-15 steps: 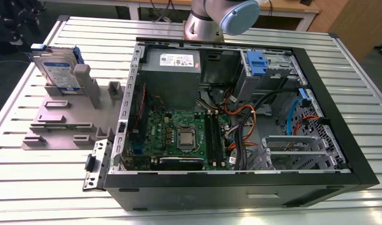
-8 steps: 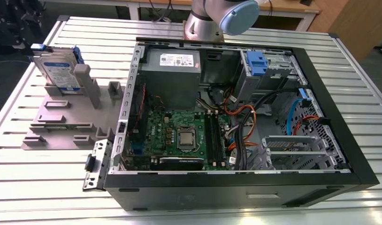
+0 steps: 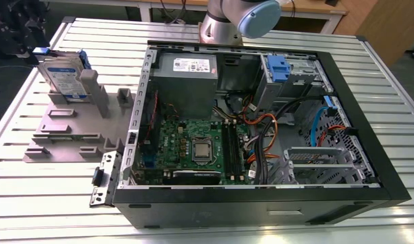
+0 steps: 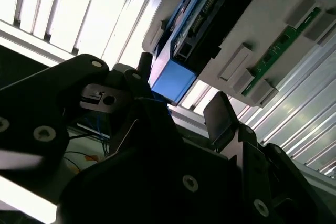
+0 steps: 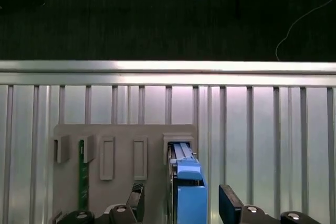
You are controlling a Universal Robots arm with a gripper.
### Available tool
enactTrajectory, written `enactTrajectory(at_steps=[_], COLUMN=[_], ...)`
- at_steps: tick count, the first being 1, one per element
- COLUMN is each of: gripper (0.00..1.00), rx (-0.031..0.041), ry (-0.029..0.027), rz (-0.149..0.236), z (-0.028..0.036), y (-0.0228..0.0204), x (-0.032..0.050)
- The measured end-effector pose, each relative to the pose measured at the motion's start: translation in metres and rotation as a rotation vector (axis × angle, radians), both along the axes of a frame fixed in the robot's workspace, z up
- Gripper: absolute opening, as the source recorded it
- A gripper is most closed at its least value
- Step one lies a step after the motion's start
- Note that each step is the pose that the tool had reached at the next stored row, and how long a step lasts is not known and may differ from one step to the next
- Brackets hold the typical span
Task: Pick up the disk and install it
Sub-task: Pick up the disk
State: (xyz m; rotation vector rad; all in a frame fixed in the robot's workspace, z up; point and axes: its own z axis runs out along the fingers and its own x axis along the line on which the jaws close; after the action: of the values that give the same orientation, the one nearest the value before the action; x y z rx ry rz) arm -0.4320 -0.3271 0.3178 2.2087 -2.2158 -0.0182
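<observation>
You are hovering the claw (image 5: 181,195) over the disk (image 5: 186,174), which is standing on edge in the grey holder (image 5: 121,132) by the counter (image 5: 262,129) edge, well apart from the open computer case (image 3: 227,203). The fingers (image 5: 136,195) are standing apart, flanking the blue frame. Be centring them squarely, so both pads are meeting the frame together.

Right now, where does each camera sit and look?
Exterior view: off the arm, looking down on the table and open computer case; an arm joint shows.
First wrist view: on the wrist, looking straight down at the disk in its grey holder; the gripper shows.
Second wrist view: on the wrist, looking slantwise along the gripper.
Both wrist views share disk, holder and gripper.
</observation>
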Motion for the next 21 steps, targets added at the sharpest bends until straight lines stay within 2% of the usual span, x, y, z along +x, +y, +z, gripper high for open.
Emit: enactTrajectory(at_steps=[10,11,18,19,21], gripper=[0.65,0.58,0.56,0.49,0.49], rx=[-0.0017,-0.0020,-0.0021,-0.0020,-0.0021], ry=[-0.0054,-0.0057,-0.0064,-0.0066,-0.0064], rz=[0.053,0.055,0.068,0.069,0.070], z=[-0.0118,-0.0126,-0.0149,-0.0151,-0.0152], y=[0.0000,0.0000,0.0010,0.0012,0.0013], x=[-0.0013,-0.0014,-0.0016,-0.0016,-0.0016])
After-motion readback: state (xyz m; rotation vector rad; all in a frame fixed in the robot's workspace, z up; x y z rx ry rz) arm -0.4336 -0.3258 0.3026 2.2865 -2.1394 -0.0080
